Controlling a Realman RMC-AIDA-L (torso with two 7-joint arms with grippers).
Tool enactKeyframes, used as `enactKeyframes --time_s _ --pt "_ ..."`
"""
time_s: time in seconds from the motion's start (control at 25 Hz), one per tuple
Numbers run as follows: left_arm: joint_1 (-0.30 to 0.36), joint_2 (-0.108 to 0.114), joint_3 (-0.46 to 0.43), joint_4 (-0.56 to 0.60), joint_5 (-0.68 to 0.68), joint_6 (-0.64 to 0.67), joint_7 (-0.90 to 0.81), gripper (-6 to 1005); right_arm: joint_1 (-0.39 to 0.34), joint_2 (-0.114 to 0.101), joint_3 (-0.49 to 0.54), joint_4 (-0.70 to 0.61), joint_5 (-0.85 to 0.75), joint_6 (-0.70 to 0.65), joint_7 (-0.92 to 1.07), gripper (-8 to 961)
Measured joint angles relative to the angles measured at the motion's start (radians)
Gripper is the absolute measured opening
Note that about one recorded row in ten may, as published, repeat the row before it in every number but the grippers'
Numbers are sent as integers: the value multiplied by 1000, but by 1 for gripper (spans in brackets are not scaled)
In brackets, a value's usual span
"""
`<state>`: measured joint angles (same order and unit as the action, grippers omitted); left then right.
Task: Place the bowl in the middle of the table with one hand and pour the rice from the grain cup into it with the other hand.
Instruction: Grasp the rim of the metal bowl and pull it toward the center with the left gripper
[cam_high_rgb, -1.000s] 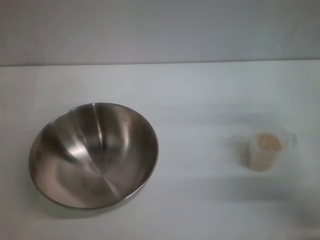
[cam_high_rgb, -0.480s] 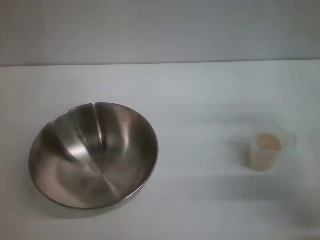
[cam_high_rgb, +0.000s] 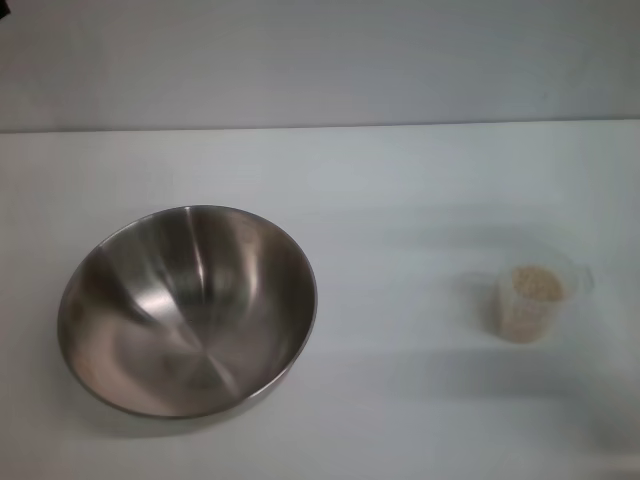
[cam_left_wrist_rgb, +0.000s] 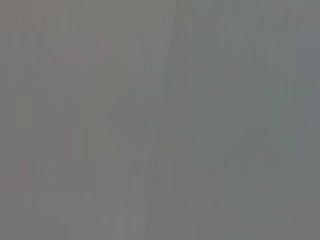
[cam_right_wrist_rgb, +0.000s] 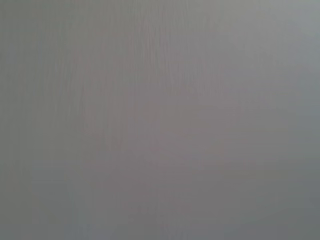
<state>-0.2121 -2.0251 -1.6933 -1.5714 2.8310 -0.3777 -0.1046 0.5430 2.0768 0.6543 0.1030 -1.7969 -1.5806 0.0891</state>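
One bowl (cam_high_rgb: 187, 310) left, upright, grain cup (cam_high_rgb: 532, 300) right, lip seemingly rightward.

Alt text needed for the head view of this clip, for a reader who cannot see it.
A large stainless-steel bowl sits empty on the left side of a white table, and a small clear grain cup filled with rice stands apart from it on the right. Only the small dark tip of the left gripper shows at the top left corner.

No text, label, brand, number or sign could be read anywhere; any markings on the grain cup (cam_high_rgb: 530, 300) were too faint to be made out.
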Motion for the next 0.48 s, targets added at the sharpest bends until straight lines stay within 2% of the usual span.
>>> enactKeyframes --time_s 0.36,0.44,0.48 --pt "-40 -31 -90 -201 -14 -403 142 812 4 -1 2 -4 3 -8 0 635" --pt "-44 -33 -97 -213 -15 -437 150 811 5 -1 2 -5 3 -10 0 635" --pt "-55 -34 -114 -242 -15 -530 160 811 6 -1 2 -5 3 -10 0 635"
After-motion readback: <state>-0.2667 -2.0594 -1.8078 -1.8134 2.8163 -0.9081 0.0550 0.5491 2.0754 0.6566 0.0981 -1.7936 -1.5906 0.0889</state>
